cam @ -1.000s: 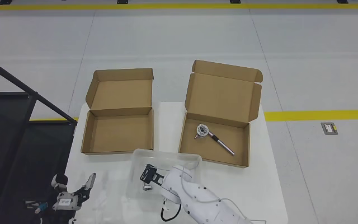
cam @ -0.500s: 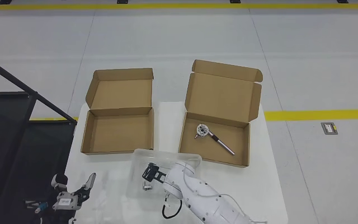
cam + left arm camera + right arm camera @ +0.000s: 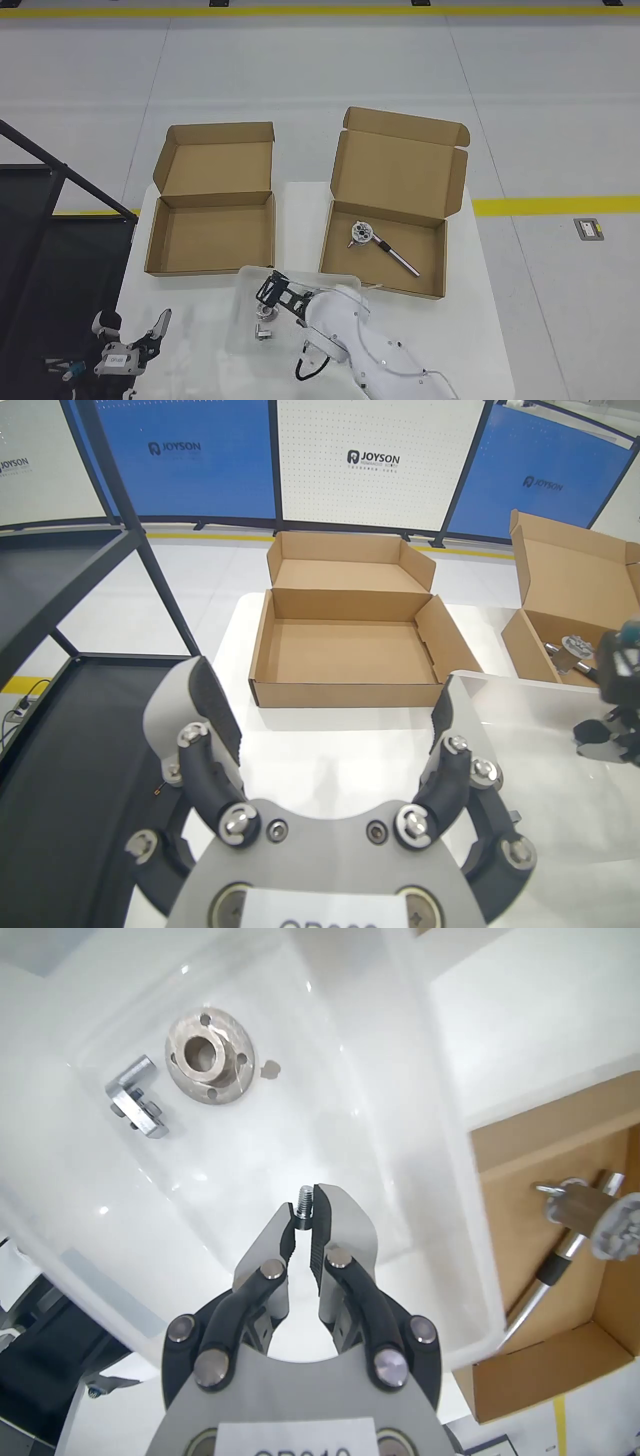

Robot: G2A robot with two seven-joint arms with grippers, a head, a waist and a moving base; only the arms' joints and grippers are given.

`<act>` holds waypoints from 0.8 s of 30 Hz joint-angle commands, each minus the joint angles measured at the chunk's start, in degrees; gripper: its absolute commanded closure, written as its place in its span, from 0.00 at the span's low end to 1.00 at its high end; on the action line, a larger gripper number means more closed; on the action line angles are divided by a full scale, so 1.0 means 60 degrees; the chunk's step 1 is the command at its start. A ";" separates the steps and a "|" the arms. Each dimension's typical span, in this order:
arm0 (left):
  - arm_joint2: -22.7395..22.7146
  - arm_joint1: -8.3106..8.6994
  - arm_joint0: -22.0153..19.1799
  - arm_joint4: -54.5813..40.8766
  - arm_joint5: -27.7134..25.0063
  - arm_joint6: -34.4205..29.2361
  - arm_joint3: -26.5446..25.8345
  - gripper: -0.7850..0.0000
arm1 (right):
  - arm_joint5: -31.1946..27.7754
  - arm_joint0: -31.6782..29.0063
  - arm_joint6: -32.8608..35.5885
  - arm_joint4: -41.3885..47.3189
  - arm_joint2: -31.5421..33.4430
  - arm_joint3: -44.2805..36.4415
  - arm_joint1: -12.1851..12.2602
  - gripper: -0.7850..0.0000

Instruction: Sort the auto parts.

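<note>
Your right gripper (image 3: 302, 1223) pinches a small grey threaded steel bolt (image 3: 304, 1200) above the clear plastic bin (image 3: 450, 1128). It looks light, stiff and slippery, so clamp its shank.

right gripper (image 3: 302, 1218) | fingers (image 3: 345, 1220) pinch bolt (image 3: 303, 1202) | over clear bin (image 3: 452, 1138) | flange (image 3: 210, 1059) inside

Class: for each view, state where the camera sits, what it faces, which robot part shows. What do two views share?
Top: above arms, looking down on table, bin, left box, right box; left gripper, right gripper show.
Left wrist: on that arm, facing left box; open left gripper shows.
Right wrist: on that arm, looking into bin; right gripper holds a bolt.
Shared: all show right box.
</note>
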 commanded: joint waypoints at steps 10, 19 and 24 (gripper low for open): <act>0.0000 0.0000 0.0000 0.0000 0.0000 0.0000 0.0000 0.00 | -0.1987 -0.1911 -0.1524 -0.0233 0.2943 -0.3368 0.0779 1.00; 0.0000 0.0000 0.0000 0.0000 0.0000 0.0000 0.0000 0.00 | -0.1564 -0.0543 -0.1883 0.0139 0.4101 -0.0631 0.0898 1.00; 0.0000 0.0000 0.0000 0.0000 0.0000 0.0000 0.0000 0.00 | -0.1452 0.0230 -0.2084 0.0419 0.4334 0.1015 0.0934 1.00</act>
